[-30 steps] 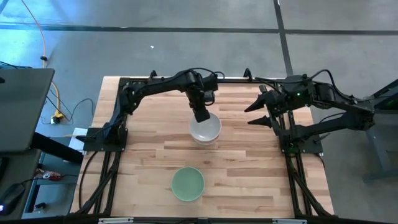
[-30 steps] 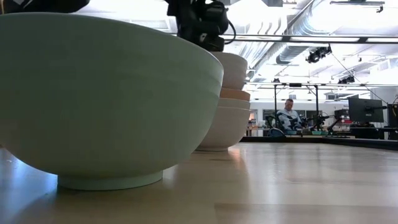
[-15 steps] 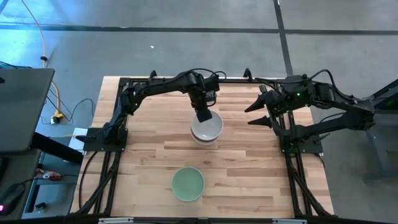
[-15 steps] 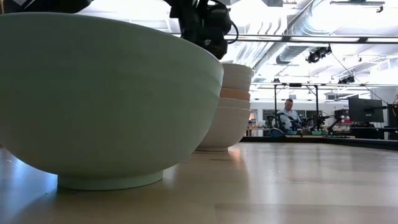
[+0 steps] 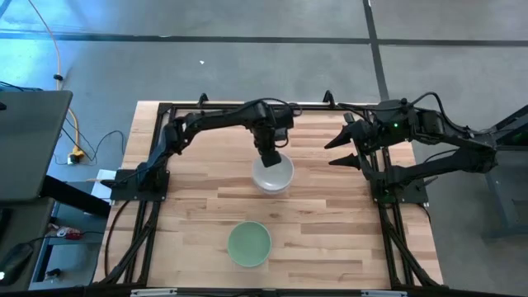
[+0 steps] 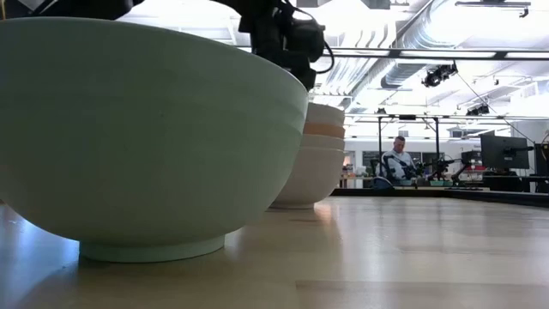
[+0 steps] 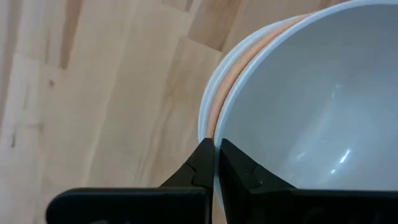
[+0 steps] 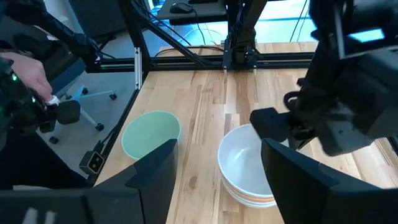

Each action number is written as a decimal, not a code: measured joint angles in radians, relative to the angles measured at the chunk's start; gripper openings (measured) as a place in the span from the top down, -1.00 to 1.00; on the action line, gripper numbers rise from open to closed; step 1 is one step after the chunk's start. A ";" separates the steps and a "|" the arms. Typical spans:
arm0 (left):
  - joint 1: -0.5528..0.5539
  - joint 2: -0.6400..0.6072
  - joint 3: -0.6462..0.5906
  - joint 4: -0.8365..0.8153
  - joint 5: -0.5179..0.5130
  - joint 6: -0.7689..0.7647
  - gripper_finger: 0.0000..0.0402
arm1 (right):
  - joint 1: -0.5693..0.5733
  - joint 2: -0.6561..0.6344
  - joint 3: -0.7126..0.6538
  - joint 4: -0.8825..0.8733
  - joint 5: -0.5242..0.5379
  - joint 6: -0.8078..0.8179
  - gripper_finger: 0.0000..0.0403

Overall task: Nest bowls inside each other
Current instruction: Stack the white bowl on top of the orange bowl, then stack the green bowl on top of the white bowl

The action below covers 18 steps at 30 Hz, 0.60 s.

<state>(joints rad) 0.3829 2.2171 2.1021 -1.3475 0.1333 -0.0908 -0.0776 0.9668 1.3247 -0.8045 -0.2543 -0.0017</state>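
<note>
Left wrist view: left hand pinches top bowl rim.

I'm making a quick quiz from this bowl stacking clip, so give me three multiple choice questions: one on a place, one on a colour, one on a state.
1. Where is the green bowl?
A. on the stack
B. alone on the table, near the front edge
C. in the right gripper

2. What colour is the stack's top bowl?
A. white
B. green
C. orange

3. What is the left gripper doing?
A. hanging open off the table
B. pinching the top bowl's rim
C. holding the green bowl

Answers: 1 B, the high view shows it apart. 2 A, its inside is white. 3 B, its fingers close on the rim.
</note>
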 joint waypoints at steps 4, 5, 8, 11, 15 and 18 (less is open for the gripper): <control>-0.015 0.015 0.000 0.014 -0.003 0.003 1.00 | 0.000 0.000 0.000 0.000 -0.002 0.002 -0.11; -0.017 0.015 0.000 0.016 -0.012 0.004 1.00 | 0.000 0.000 0.000 0.000 -0.007 0.003 -0.11; -0.023 0.014 0.000 0.033 -0.049 0.004 0.96 | 0.000 0.000 0.000 0.000 -0.009 0.003 -0.11; -0.023 0.012 0.000 0.036 -0.070 0.000 0.84 | 0.000 0.000 0.000 0.000 -0.009 0.003 -0.11; -0.021 0.010 0.028 0.009 -0.075 0.016 0.66 | 0.000 0.000 0.000 0.000 -0.009 0.002 -0.11; -0.021 0.008 0.055 0.009 -0.073 0.024 0.55 | 0.000 0.000 0.000 0.000 -0.010 0.002 -0.11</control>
<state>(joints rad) 0.3614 2.2253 2.1571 -1.3388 0.0599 -0.0669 -0.0776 0.9668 1.3247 -0.8047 -0.2642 0.0006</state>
